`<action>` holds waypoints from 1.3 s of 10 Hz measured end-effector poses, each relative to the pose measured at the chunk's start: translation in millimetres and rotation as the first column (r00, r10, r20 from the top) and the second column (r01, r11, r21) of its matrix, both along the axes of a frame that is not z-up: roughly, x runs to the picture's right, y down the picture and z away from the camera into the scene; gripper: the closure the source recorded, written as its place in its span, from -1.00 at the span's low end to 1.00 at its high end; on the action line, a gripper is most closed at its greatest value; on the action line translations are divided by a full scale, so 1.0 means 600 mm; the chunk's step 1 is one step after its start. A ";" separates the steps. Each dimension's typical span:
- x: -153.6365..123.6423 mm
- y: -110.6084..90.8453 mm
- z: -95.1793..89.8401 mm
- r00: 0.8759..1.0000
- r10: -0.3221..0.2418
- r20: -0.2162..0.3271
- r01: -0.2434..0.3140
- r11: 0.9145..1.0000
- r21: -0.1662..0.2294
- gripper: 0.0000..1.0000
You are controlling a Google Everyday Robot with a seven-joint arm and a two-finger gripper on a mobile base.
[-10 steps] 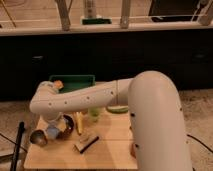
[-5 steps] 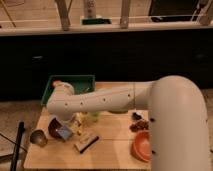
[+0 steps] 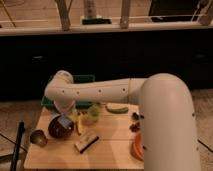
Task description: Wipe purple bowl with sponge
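The robot's white pincer [image 3: 64, 112] hangs over a glossy dark-purple round bowl [image 3: 56, 131] at eight o'clock on the wooden surface [image 3: 110, 144]. A light-blue square sponge [image 3: 65, 121] sits inside, and the pincer's grip cannot be told.

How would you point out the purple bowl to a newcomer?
On the wooden table, look at the near-left part, below the green bin. The purple bowl sits there under the gripper, a blue sponge at its mouth. It is dark and glossy, unlike the smaller grey metal cup beside it and the orange bowl across the table.
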State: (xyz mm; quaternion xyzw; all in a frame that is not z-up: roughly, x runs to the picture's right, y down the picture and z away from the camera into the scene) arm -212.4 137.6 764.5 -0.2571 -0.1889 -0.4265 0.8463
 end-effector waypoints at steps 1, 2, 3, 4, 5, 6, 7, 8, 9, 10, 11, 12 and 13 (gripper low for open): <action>-0.024 -0.007 0.002 1.000 -0.019 0.015 0.019 1.000 0.001 1.00; -0.042 -0.011 0.006 0.999 -0.040 0.030 0.040 0.999 0.002 1.00; -0.064 -0.006 0.003 0.996 -0.068 0.050 0.068 0.998 -0.001 1.00; -0.090 0.009 -0.008 0.993 -0.090 0.079 0.091 0.996 -0.007 1.00; -0.099 0.021 -0.016 0.990 -0.106 0.095 0.107 0.994 -0.009 1.00; -0.105 0.038 -0.024 0.987 -0.117 0.109 0.119 0.993 -0.018 1.00; -0.099 0.060 -0.033 0.986 -0.122 0.117 0.127 0.991 -0.033 1.00; -0.087 0.073 -0.037 0.986 -0.121 0.117 0.127 0.991 -0.044 1.00; -0.067 0.086 -0.042 0.986 -0.117 0.115 0.124 0.991 -0.055 1.00; -0.038 0.097 -0.045 0.989 -0.109 0.104 0.116 0.991 -0.068 1.00; -0.010 0.102 -0.045 0.991 -0.097 0.088 0.104 0.992 -0.076 1.00; 0.018 0.103 -0.043 0.995 -0.079 0.066 0.084 0.993 -0.080 1.00; 0.040 0.095 -0.038 0.997 -0.061 0.042 0.064 0.995 -0.078 1.00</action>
